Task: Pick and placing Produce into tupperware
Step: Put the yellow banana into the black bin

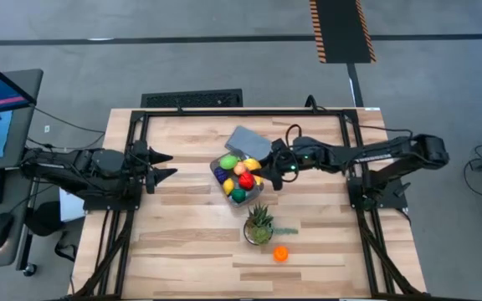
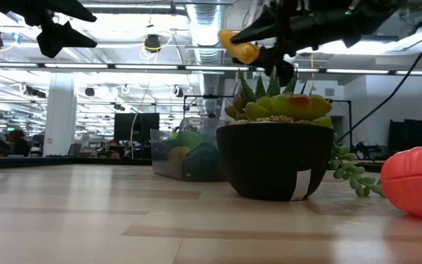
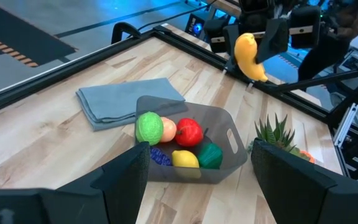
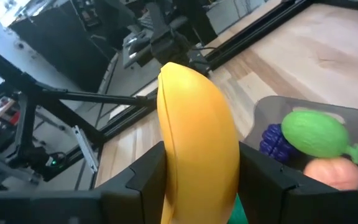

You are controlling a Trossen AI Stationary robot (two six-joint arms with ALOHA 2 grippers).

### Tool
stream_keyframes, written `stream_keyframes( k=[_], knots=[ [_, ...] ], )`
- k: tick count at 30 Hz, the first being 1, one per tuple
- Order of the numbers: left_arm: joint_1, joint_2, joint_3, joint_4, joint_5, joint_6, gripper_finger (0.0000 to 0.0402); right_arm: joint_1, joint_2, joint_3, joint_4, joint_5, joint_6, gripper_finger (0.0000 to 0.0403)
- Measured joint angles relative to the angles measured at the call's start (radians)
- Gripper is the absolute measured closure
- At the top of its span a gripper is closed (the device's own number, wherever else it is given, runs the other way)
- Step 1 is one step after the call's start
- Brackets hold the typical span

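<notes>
Banana (image 4: 197,143) lower end hidden between right tool (image 4: 201,171) fingers.

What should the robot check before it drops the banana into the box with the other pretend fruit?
1. Banana held firmly in the right gripper: ok, the fingers are shut on both its sides.
2. Banana lifted clear of the table: ok, it hangs in the air in the low view.
3. Banana right over the tupperware: cannot tell; from above it sits at the tub's right edge.
4. Room left inside: ok, the left wrist view shows bare floor beside the fruit.
5. Left gripper out of the way: ok, it waits open at the table's left side.
6. Potted plant clear of the drop: ok, it stands apart from the tub.
</notes>
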Motion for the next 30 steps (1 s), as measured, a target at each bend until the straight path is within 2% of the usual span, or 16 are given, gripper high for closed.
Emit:
stream_keyframes(
  k=[20,30],
  knots=[
    [0.000,0.000,0.000,-0.018,-0.001,0.003,0.0132,-0.038,0.312,0.195,0.000,-0.169,-0.029,0.0217],
    [0.000,0.000,0.000,-0.024,0.000,0.003,0.0132,-0.038,0.441,0.281,-0.014,-0.173,-0.036,0.0213]
  ],
)
